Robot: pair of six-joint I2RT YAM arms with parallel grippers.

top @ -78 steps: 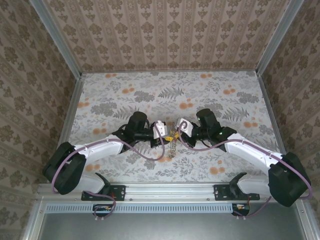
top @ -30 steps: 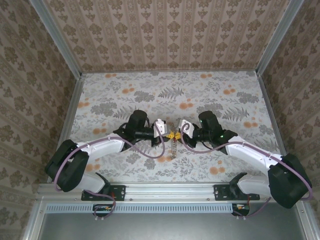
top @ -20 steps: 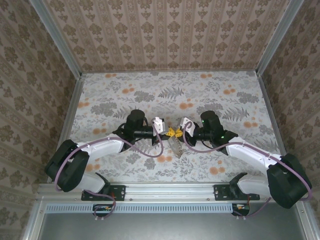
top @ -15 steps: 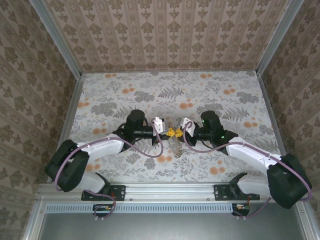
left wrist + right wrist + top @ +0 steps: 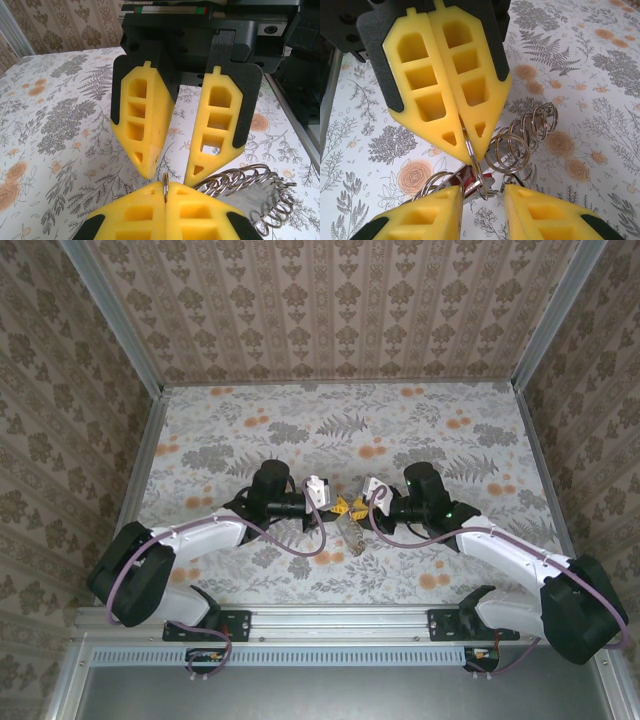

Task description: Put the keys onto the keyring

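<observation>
Left tool (image 5: pixel 165 196) clamped, seemingly on keyring (image 5: pixel 165 181).

At the centre of the top view, the keyring (image 5: pixel 349 526) just below the left tool (image 5: pixel 339 506) and right tool (image 5: pixel 354 509) was too small to tell ring from key. Low in the right wrist view, the red key (image 5: pixel 479 177) was mostly hidden behind rings, and the bottom edge cut off the right tool's fingers (image 5: pixel 420 215).

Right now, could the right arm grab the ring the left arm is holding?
Probably yes. The right gripper is open and faces the left gripper, which is shut on the ring. The ring sticks out of those fingertips towards the open jaws, and nothing seems to lie between.
</observation>
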